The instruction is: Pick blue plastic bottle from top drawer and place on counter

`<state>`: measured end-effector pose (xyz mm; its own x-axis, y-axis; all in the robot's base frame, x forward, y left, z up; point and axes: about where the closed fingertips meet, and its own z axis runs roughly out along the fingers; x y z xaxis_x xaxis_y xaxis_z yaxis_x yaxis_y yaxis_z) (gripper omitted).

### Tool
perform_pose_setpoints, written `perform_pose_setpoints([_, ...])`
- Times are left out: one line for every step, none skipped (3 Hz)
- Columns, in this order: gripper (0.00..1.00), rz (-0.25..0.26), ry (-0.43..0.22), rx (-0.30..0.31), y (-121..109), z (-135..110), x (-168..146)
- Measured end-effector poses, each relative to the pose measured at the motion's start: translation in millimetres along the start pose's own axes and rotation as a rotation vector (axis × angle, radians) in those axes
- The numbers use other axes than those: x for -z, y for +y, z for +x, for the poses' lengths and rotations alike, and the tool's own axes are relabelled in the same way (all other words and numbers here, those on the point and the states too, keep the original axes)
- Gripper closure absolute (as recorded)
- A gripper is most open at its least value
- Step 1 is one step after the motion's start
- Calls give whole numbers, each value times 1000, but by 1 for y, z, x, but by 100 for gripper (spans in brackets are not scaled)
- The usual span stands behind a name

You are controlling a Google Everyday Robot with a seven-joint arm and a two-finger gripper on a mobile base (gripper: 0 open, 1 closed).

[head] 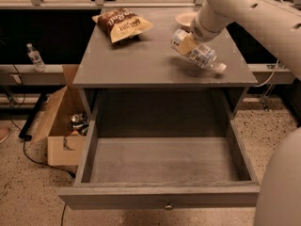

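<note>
While looking down on the counter (141,65) and, pulled out below it, the top drawer (162,161): seen at the counter's back left, a chip bag (123,24); held tilted over its right side, cap lowest, the blue plastic bottle (203,56), clenched in the gripper (187,43) near its base.

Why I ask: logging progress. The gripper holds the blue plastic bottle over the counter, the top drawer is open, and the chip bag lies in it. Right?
Wrong on the chip bag: the camera view shows it on the counter, back left, not in the top drawer. The gripper does hold the blue plastic bottle over the counter; the drawer is open.
</note>
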<state>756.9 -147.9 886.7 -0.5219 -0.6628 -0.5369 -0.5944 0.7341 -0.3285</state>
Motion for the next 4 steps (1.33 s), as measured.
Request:
perform_pose_setpoints([84,-6,-32,-33,-5,-2,-8])
perform_pose_setpoints([61,-15,-55,-54,-10,-9,-16])
perform_pose_setpoints([30,-29,-75,-78,-13,-15,-27])
perform_pose_setpoints([7,-40,-83,-85,-13,-17,-33])
